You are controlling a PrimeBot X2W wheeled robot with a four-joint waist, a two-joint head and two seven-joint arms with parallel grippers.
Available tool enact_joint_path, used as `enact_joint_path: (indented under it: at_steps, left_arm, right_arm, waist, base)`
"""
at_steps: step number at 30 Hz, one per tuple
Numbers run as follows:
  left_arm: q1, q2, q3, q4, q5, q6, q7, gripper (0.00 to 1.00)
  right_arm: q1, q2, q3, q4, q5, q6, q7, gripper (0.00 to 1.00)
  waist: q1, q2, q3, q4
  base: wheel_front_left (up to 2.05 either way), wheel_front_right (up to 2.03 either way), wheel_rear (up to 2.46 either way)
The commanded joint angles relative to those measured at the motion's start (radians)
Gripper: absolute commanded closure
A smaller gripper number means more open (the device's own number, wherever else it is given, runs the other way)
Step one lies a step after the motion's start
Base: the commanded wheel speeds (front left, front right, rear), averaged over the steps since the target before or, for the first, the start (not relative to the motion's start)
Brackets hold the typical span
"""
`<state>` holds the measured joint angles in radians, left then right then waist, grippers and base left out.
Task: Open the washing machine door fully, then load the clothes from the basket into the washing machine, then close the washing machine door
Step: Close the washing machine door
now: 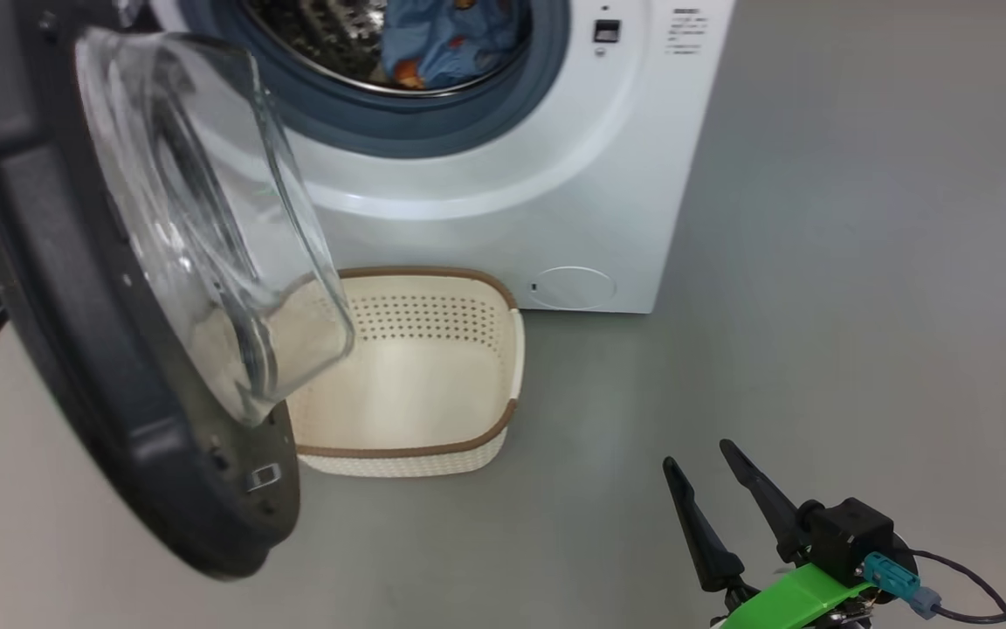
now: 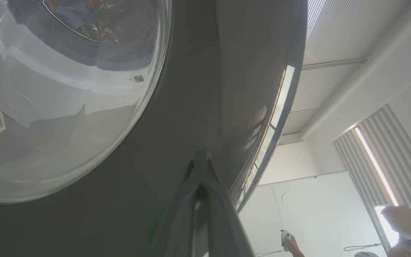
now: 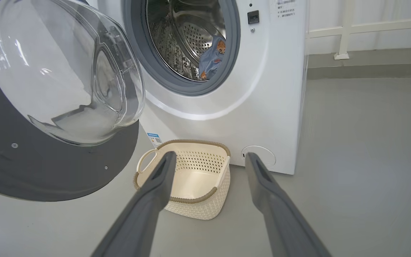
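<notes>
Washing machine door (image 1: 58, 288) ajar, overhanging basket (image 1: 420, 272); left jaws clenched, right jaws released.

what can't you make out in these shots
- Head view: the door covers the left side of the basket and most of the left end effector.
- The clothes in the drum: cut off by the head view's top edge, partly behind the seal in the right wrist view; count unclear.
- Head view: label print too small to read.
</notes>
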<state>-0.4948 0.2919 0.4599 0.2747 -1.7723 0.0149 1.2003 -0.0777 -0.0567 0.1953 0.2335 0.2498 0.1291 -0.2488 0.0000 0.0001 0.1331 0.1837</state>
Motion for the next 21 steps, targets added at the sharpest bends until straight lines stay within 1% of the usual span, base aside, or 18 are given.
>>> enact_joint_path:
  at_steps: [1, 4, 9, 10, 16, 21]
  left_arm:
    - [-0.012, 0.031, 0.012, -0.042, 0.005, 0.004, 0.005, 1.0]
    - [-0.019, -0.001, -0.001, -0.074, 0.007, 0.007, -0.01, 1.0]
    - [-0.038, -0.054, -0.022, -0.11, 0.03, -0.007, -0.058, 1.0]
    - [-0.047, -0.077, -0.032, -0.111, 0.041, -0.018, -0.08, 1.0]
    - [-0.087, -0.151, -0.054, -0.099, 0.07, -0.066, -0.154, 1.0]
    - [-0.126, -0.185, -0.071, -0.079, 0.097, -0.094, -0.206, 1.0]
  right_arm:
    - [0.006, 0.006, 0.026, -0.028, 0.008, 0.002, -0.013, 0.0]
    - [0.009, 0.006, 0.025, -0.033, 0.011, 0.002, -0.013, 0.0]
    - [0.006, 0.006, 0.031, -0.038, 0.018, 0.002, -0.013, 0.0]
    - [0.004, 0.006, 0.034, -0.04, 0.021, 0.002, -0.013, 0.0]
    - [0.002, 0.006, 0.032, -0.043, 0.022, 0.002, -0.013, 0.0]
    - [0.004, 0.006, 0.029, -0.047, 0.021, 0.002, -0.013, 0.0]
  waist:
    - [0.0, -0.0001, -0.004, -0.025]
    - [0.0, -0.0001, -0.003, -0.041]
    - [0.0, -0.0001, 0.004, -0.064]
    - [0.0, -0.0001, 0.008, -0.072]
    - [0.0, -0.0001, 0.021, -0.098]
    - [0.0, -0.0001, 0.033, -0.117]
  base:
    - [0.0, 0.0, 0.0]
    - [0.0, 0.0, 0.0]
    - [0.0, 0.0, 0.0]
    - [0.0, 0.0, 0.0]
    - [0.0, 0.0, 0.0]
    - [0.0, 0.0, 0.0]
